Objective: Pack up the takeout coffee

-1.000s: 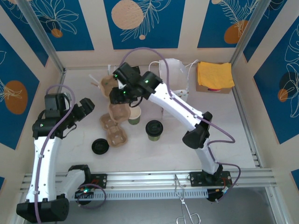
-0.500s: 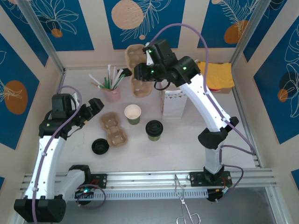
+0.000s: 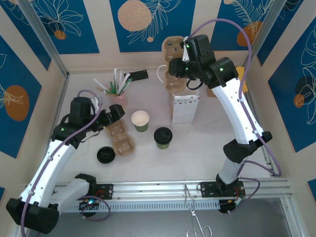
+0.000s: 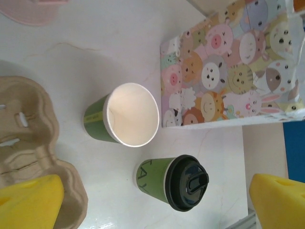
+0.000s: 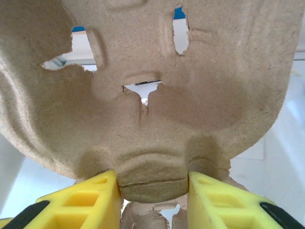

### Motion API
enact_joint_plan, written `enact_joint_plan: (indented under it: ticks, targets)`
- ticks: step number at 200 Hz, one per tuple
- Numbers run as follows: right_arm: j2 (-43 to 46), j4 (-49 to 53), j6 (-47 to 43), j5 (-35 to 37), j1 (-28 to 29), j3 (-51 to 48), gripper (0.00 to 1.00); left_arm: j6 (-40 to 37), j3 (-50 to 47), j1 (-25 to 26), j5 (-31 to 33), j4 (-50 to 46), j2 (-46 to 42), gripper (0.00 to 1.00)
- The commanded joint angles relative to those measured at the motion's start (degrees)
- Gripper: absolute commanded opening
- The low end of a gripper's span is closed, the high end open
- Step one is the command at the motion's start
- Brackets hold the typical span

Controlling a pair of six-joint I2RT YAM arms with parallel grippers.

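Note:
My right gripper is shut on a brown cardboard cup carrier and holds it upright in the air, just above the mouth of the animal-print paper bag. Seen from the right wrist, the carrier has its middle ridge pinched between the yellow fingers. A green cup with a black lid and an open green cup stand left of the bag. My left gripper hangs open beside a second carrier. In the left wrist view both the lidded cup and the open cup lie ahead of it.
A loose black lid lies near the second carrier. At the back left stands a pink cup of straws, with a black object behind it. A yellow cloth sits on a box at the back right. Metal tongs hang off the front rail.
The right arm has carried the cardboard carrier up from the table's middle and rightward to above the bag. The left gripper has moved right, toward the cups, and stays open.

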State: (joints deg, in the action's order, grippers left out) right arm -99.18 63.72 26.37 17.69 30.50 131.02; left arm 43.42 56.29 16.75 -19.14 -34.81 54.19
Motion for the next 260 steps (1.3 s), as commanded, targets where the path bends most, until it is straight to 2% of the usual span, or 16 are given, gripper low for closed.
enact_joint_plan:
  ticks: [1,31,69,104,170,260]
  targets:
    - [2.31,-3.49,-3.11,1.57,-2.51,-3.73,0.36,-0.55,1.91,3.5,2.0,3.11,1.44,1.0]
    - [1.53,-5.33,-4.66,1.81,-4.4,-5.99,0.36,-0.44,2.22,7.59,3.54,4.69,3.53,1.0]
    - [-1.5,-5.85,-6.05,2.33,-5.4,-5.29,0.36,-0.44,2.46,9.5,4.71,4.68,4.68,1.0]
    - [-3.95,-5.2,-7.29,2.78,-5.94,-4.87,0.36,-0.35,2.07,9.78,5.05,4.58,4.0,1.0]
    - [-4.09,-4.45,-5.95,3.17,-6.3,-10.36,0.36,-0.26,0.66,9.95,6.26,3.9,2.23,1.0]
    - [-8.68,4.47,-2.94,2.69,-6.39,-7.9,0.36,-0.18,-1.12,9.97,6.35,4.06,1.17,1.0]
